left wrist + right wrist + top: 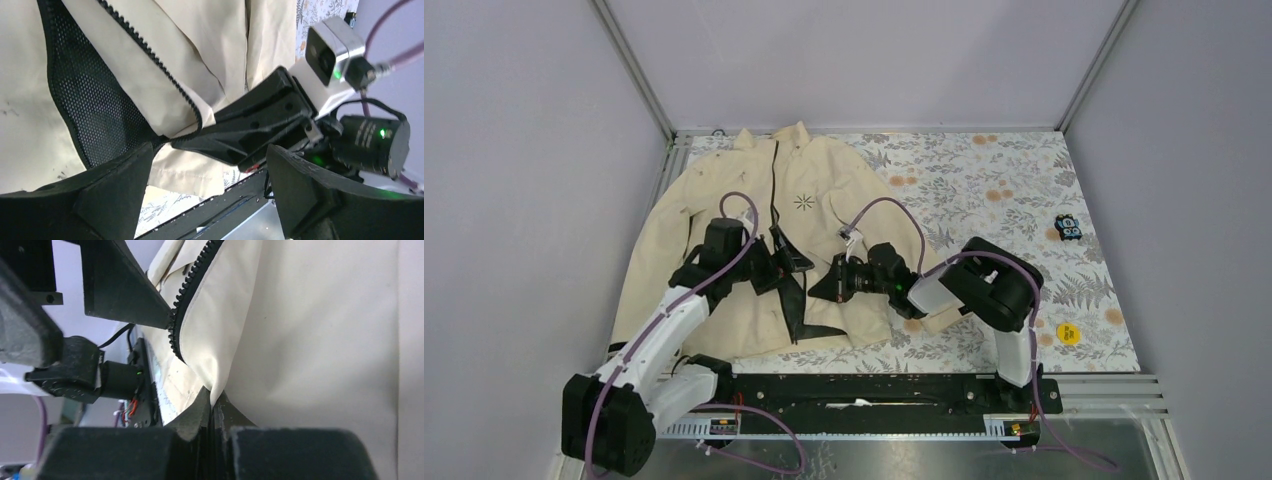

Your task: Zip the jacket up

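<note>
The cream jacket (834,185) lies on the left half of the table, collar at the far edge. Its dark zipper (774,185) is joined at the top and open at the bottom, where black mesh lining (85,100) shows. My right gripper (212,402) is shut on a fold of the jacket's cream fabric near the bottom hem; it also shows in the top view (824,283). My left gripper (207,195) is open and empty just left of it (786,265), beside the loose row of zipper teeth (192,275).
A floral cloth (984,190) covers the table. A small blue-and-black object (1067,228) and a yellow disc (1069,333) lie at the right. A black rail (874,390) runs along the near edge. Walls close in the left, back and right.
</note>
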Controlling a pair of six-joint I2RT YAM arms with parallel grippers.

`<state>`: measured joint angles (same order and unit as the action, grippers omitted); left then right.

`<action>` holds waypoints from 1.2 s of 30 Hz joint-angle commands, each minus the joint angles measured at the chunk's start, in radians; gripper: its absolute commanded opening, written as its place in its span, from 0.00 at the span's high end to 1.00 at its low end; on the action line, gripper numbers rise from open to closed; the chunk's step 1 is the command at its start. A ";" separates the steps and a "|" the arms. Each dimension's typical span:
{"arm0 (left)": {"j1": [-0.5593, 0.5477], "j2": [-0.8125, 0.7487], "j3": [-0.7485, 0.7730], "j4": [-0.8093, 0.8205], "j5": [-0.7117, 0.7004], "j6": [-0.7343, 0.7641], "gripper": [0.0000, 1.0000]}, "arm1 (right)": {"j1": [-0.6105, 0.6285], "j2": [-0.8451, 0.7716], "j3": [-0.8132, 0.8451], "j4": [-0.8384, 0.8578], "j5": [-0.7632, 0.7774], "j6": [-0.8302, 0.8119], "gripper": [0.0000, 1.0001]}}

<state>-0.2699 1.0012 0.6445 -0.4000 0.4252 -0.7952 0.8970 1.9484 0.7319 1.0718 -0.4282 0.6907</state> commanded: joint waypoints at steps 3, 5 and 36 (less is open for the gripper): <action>0.000 -0.073 -0.068 0.011 0.010 -0.028 0.15 | -0.057 0.058 0.031 0.255 -0.268 0.170 1.00; -0.001 -0.074 -0.095 0.032 0.021 -0.038 0.18 | -0.073 0.070 0.030 0.277 -0.279 0.199 1.00; -0.087 -0.034 -0.166 0.234 0.140 -0.085 0.40 | -0.104 0.092 0.017 0.283 -0.242 0.236 0.75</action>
<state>-0.3534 0.9825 0.4320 -0.1730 0.5751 -0.8883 0.7990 2.0628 0.7376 1.3537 -0.6807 0.9573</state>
